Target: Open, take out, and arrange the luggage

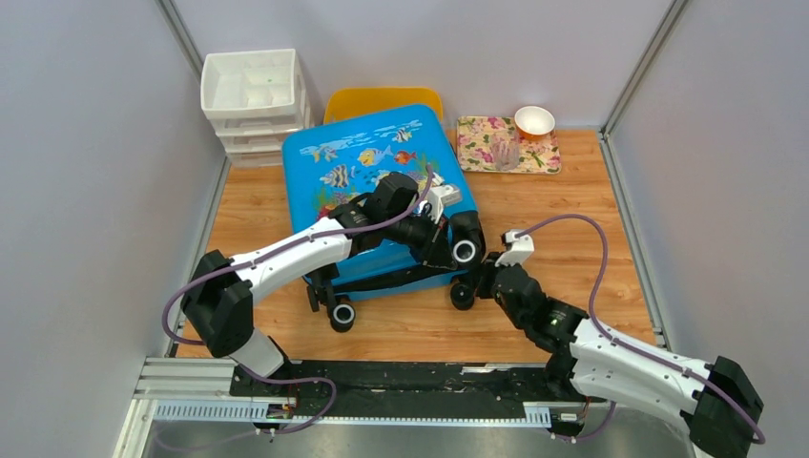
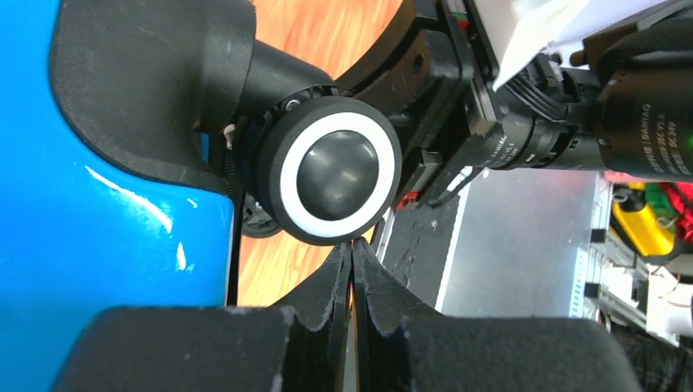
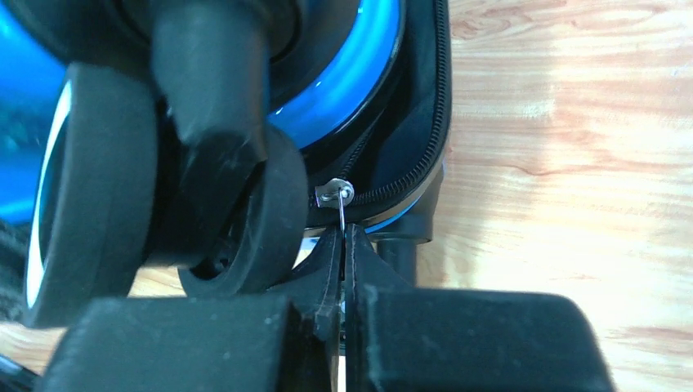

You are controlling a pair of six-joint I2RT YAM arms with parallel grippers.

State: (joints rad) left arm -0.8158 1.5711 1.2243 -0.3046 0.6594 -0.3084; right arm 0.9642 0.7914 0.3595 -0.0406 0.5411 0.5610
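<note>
The luggage (image 1: 372,157) lies flat on the wooden table, a glossy blue hard shell with a fish print, its black wheels toward me. My left gripper (image 1: 446,246) reaches across the lid to the front right corner. In the left wrist view its jaws (image 2: 353,245) are shut, with nothing visible between them, their tips just under a white-ringed wheel (image 2: 339,170) beside the blue shell (image 2: 106,163). My right gripper (image 1: 480,277) sits at the same corner, well above the table. In the right wrist view it (image 3: 343,233) is shut on the metal zipper pull (image 3: 337,204) of the black zipper (image 3: 425,163).
White stacked drawers (image 1: 253,95) stand at the back left. A yellow tub (image 1: 382,98) sits right behind the suitcase. A floral tray (image 1: 477,143) holding a clear glass and a white bowl (image 1: 534,120) are at the back right. Grey walls close in both sides.
</note>
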